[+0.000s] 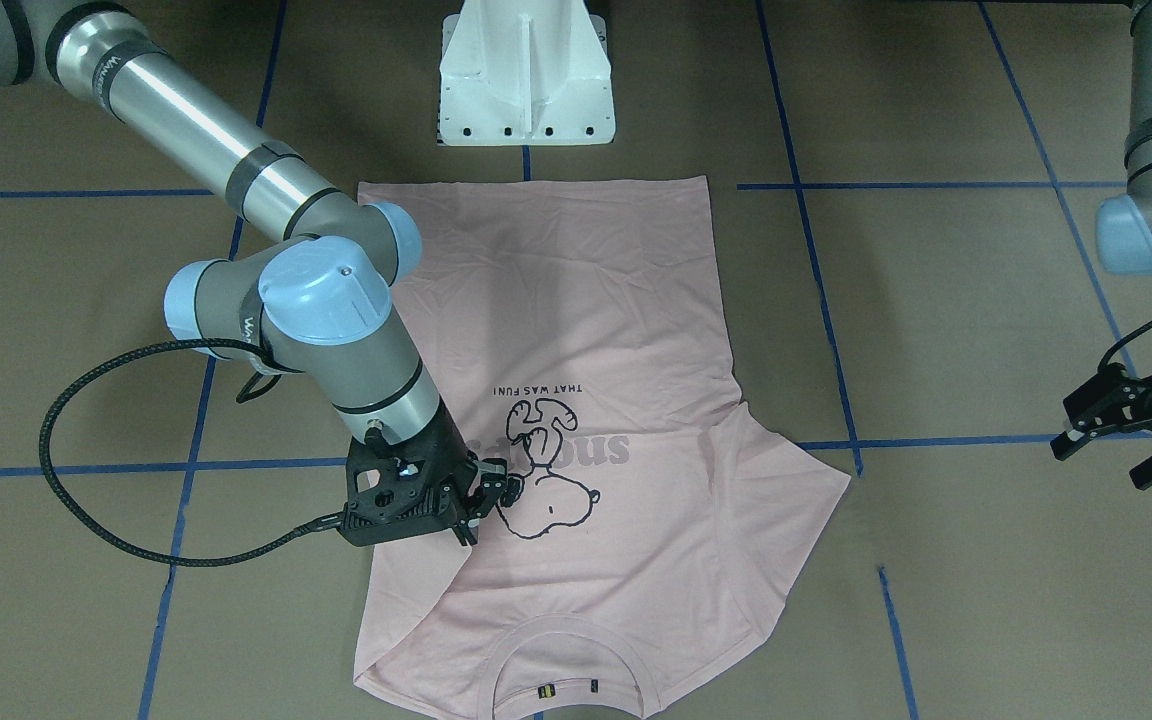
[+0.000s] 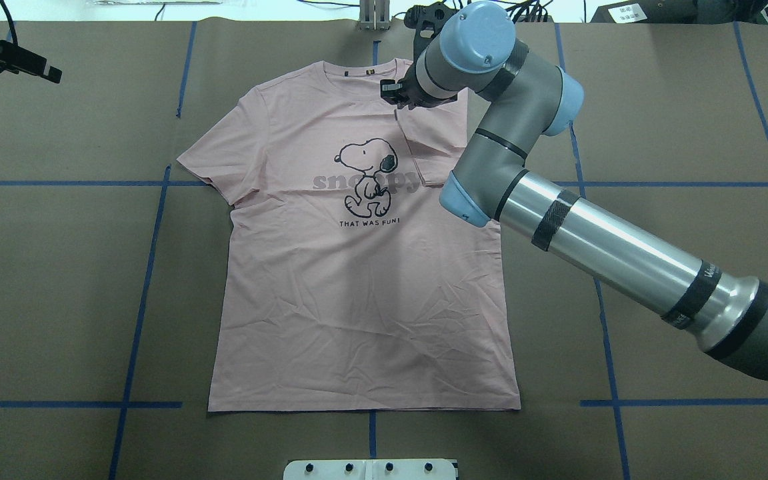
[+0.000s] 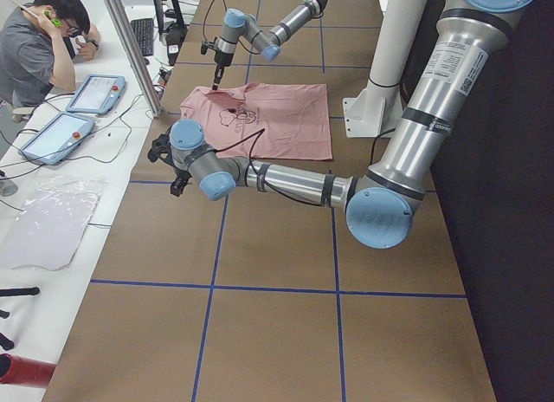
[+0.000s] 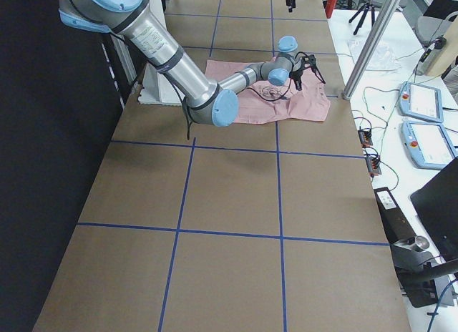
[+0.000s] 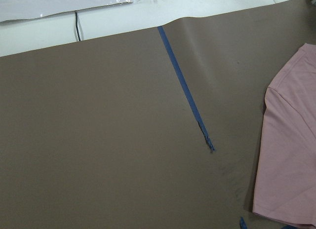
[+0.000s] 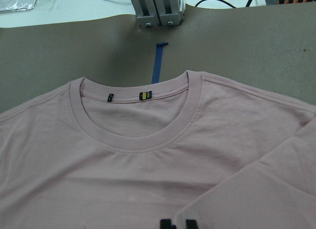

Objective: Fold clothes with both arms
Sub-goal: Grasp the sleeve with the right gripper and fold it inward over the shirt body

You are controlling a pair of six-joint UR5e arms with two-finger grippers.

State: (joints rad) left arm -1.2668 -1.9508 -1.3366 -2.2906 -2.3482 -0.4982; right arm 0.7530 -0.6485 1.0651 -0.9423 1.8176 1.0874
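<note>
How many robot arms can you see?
2. The right arm reaches over the pink T-shirt near its collar. The left arm is off to the shirt's side, over the table.

T-shirt [image 2: 357, 320] front read "THAT WAS FUN!" [image 2: 370, 222] in small black caps, just under Snoopy drawing [image 2: 365, 167]. Behind drawing ran big grey "snoopy" lettering [image 2: 327, 181], mid letters covered by it. Front-facing view showed both upside down. Neck label [image 6: 144, 95] & white sticker [image 3: 459, 60] on left arm [image 3: 407, 151]: print too small to read.
</note>
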